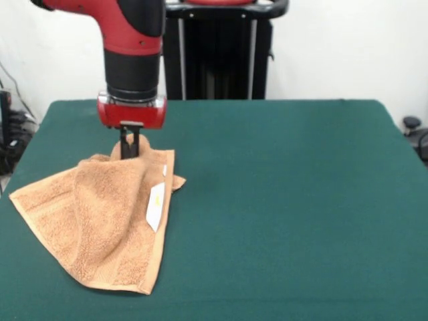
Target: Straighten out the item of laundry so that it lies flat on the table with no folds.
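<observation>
The orange-tan terry towel [100, 221] lies on the left part of the dark green table [287, 200], folded over itself, with a white label [156, 206] on its right side. One corner is pulled up into a peak at the far side. My gripper [130, 148] comes down from the red and black arm and is shut on that raised corner, just above the table. The towel's left corner reaches the table's left edge, and its near corner lies close to the front edge.
The robot's black pedestal [217, 50] stands behind the table's far edge. Cables and dark equipment [10, 127] sit off the table's left side, and a dark object [413, 127] shows past the right edge.
</observation>
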Controlling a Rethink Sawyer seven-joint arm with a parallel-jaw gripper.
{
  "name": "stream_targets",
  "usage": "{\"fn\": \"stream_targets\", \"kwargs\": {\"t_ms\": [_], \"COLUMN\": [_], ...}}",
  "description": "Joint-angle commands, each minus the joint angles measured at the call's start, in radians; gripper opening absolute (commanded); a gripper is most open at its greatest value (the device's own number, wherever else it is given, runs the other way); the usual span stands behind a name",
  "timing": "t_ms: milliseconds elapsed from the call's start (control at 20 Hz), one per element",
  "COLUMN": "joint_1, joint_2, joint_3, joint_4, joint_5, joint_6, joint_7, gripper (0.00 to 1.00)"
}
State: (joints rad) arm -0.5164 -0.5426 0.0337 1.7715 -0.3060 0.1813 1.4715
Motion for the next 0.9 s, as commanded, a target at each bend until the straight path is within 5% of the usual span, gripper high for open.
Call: {"fn": "stream_targets", "kwargs": {"t_ms": [50,300,900], "joint_1": [0.105,0.12,0.093], "joint_2": [0.154,0.236,0.278], "joint_3": [-0.008,-0.016,0.0], "joint_4": [-0.062,-0.103,-0.105], "joint_5": [0.093,0.134,0.145], "joint_6": [-0.132,-0.214,-0.266], "joint_7": [0.289,0.279,0.25], "gripper": [0.0,0.0,0.0]}}
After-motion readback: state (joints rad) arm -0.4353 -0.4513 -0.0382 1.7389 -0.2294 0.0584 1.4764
